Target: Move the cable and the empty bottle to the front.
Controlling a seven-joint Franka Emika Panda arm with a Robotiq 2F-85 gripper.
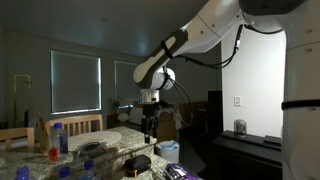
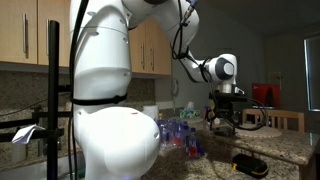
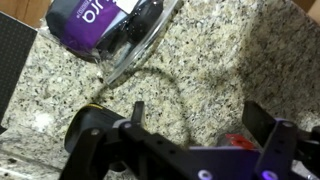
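In the wrist view a thin dark shadow (image 3: 178,88) curves across the granite counter (image 3: 230,50) and runs down between my fingers. Its lower-left end meets a black round lump (image 3: 88,122). A clear package with a purple label (image 3: 105,25) lies at the top left, apart from the jaws. My gripper (image 3: 198,112) hangs open above the counter, one finger on each side of the shadow, holding nothing. In both exterior views the gripper (image 1: 150,126) (image 2: 222,120) hovers above the counter.
Several upright bottles with blue caps (image 1: 60,140) (image 2: 180,130) stand on the counter. A dark object (image 1: 138,163) (image 2: 248,162) lies near its front edge. A small red thing (image 3: 240,140) shows under the gripper. Wooden chairs (image 1: 85,124) stand behind.
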